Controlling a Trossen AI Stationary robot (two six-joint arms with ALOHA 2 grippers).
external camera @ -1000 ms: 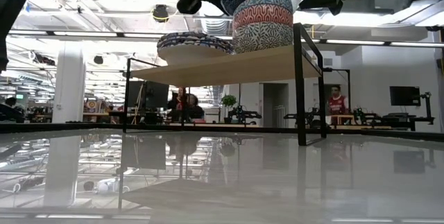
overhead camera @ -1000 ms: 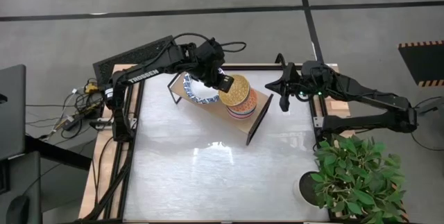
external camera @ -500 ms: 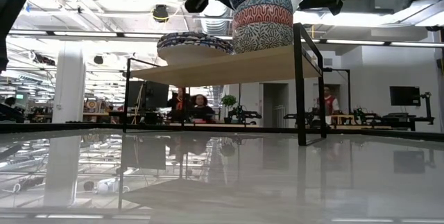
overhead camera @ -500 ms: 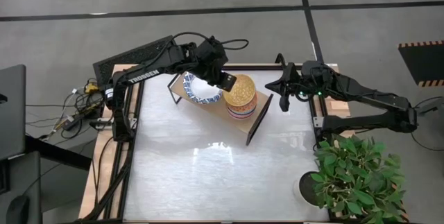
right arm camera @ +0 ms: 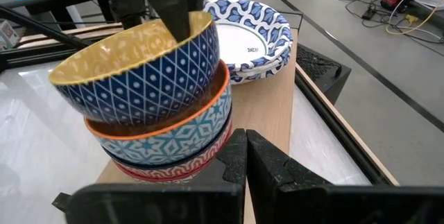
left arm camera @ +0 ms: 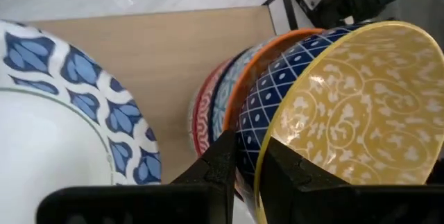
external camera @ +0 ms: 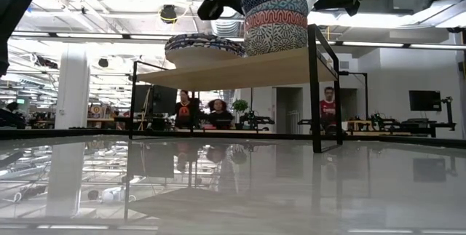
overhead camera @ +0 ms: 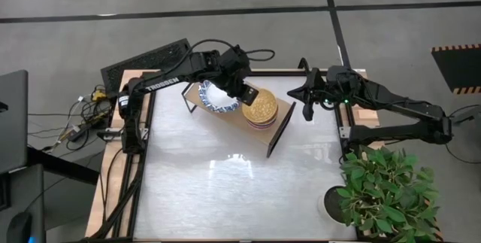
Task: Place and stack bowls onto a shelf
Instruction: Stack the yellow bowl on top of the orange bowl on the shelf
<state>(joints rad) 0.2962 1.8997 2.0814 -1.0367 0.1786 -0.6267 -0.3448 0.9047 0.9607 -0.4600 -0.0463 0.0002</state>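
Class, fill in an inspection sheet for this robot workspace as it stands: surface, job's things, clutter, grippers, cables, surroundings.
Surface: glossy white table, bare in front of the shelf.
Job's things: wooden shelf holds wide blue-rimmed bowls beside a stack of patterned bowls; the blue bowl with yellow inside sits on top, tilted.
Clutter: potted plant at the table's right near corner.
Grippers: left gripper straddles the top bowl's rim; right gripper shut, waiting beside the shelf.
Cables: bundle left of the table.
Surroundings: people in the room behind.
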